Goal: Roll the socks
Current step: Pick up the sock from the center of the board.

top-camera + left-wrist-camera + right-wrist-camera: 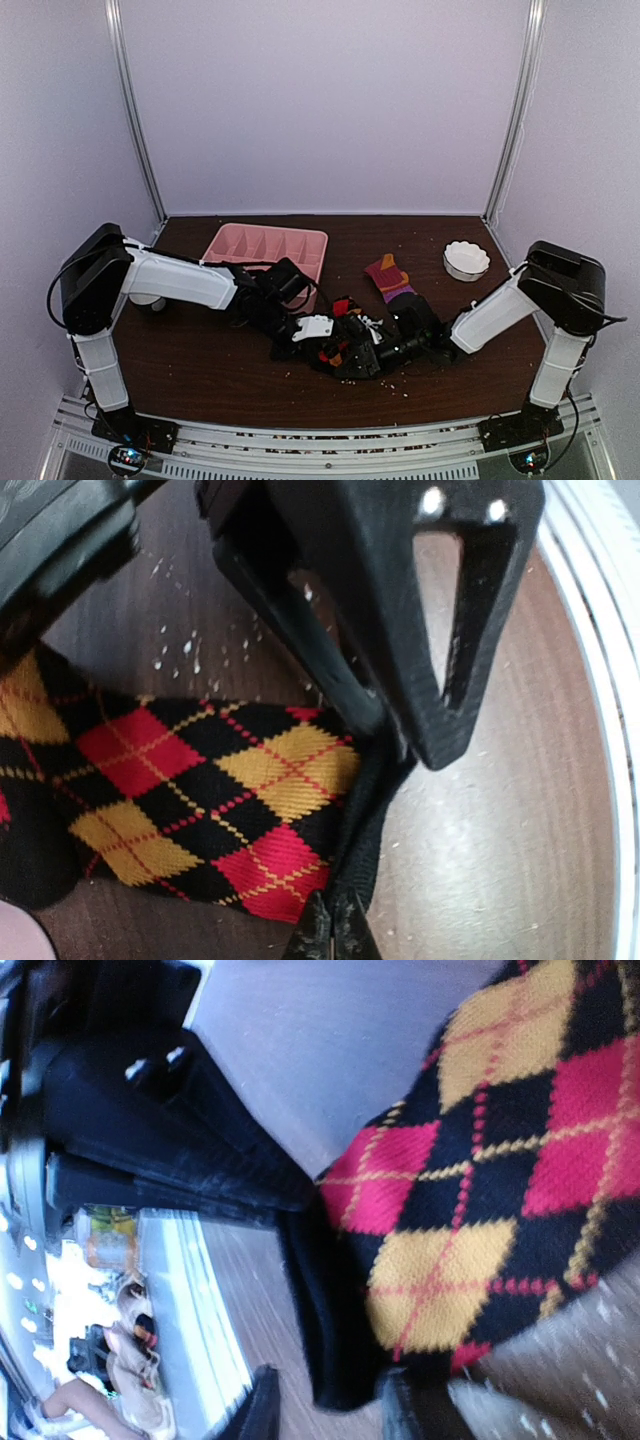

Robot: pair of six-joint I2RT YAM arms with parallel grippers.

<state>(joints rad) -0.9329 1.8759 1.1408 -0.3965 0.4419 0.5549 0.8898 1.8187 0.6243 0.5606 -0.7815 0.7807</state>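
1. The left jaws are clenched. Their tips pinch the black edge of the diamond sock (200,790).
2. The right jaws are open at the same black edge, just beside the left jaws. The cloth is bunched up between them.
3. The rest of the diamond sock lies flat on the table (250,385), spread out to one side of both jaws. There is no roll in it yet.
4. The striped sock (390,278) lies alone on the table. It is behind the right jaws and apart from them. No jaws touch it.
5. I think the job is only at its start. The left jaws have hold of one end, so the roll may begin there.
6. What is left: the diamond sock must be rolled up, and the striped sock too. I cannot tell if they should go in one roll.
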